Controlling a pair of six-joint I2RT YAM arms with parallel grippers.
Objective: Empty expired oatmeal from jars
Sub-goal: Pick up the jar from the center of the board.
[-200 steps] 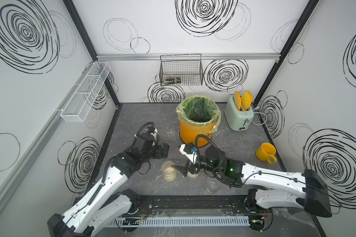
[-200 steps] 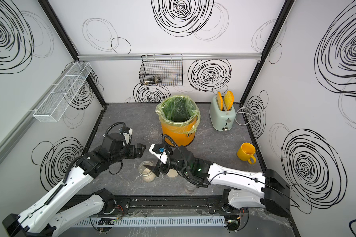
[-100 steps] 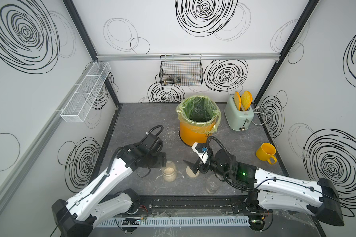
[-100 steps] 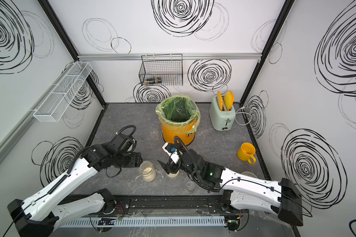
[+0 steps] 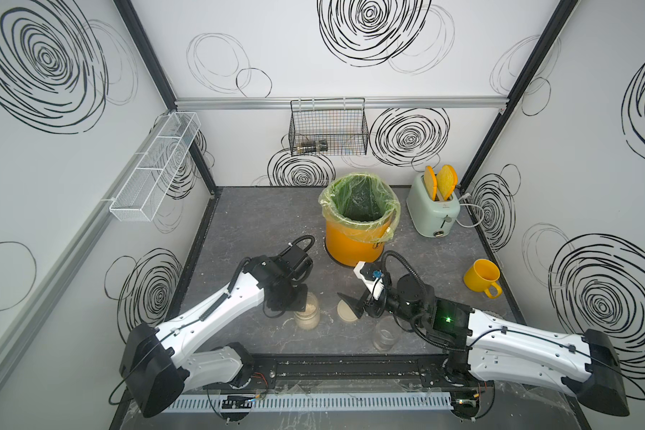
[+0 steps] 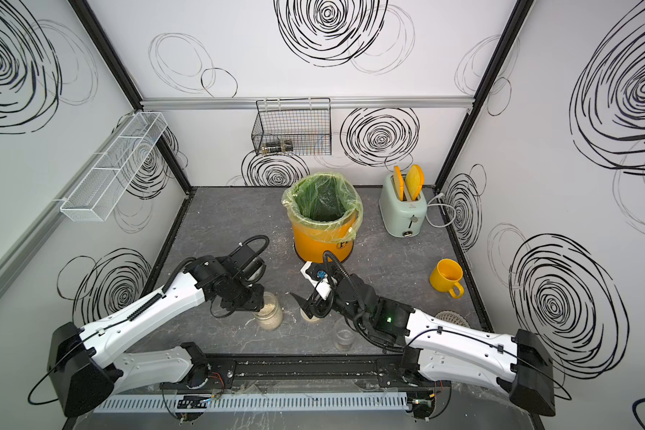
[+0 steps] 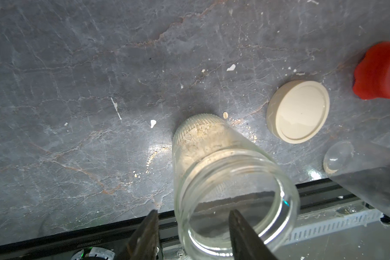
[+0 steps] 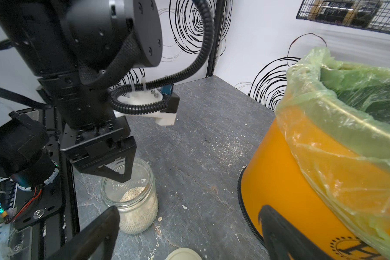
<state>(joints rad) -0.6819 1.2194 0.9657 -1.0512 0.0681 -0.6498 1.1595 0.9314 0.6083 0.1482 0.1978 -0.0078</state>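
**Gripping the open jar by its rim**

In both top views the wider jar (image 5: pixel 307 313) is seen upright in the lower centre of the frame. Its beige lid (image 5: pixel 346 311) is laid flat on the table (image 5: pixel 261 223) just to its right. The oatmeal (image 8: pixel 133 193) is shown in the right wrist view, lower left of centre, partly filling that jar.

The left gripper (image 7: pixel 193 211) is placed over the jar's mouth. At the bottom of the left wrist view one jaw is seen outside the glass wall and the other inside it. The jaws are set at a middling width, and a gap is visible on each side of the wall, so nothing is judged to be held yet. The right gripper (image 5: pixel 358 302) is spread wide and empty just above the lid.

A slimmer jar (image 5: pixel 386 337) is stood to the lower right of the lid and appears empty. A red cap (image 7: pixel 379 72) is found at the upper right of the left wrist view.

The step in hand is judged to be the grasp of the wider jar, with its lid already off. Next, the rim would need to be pinched firmly, since smooth glass could slip. The jar would then be lifted and carried up the frame to the bin (image 5: pixel 350 245), above and to the right of it. There it would be tipped over the bin's mouth, with the right arm kept out of the path.
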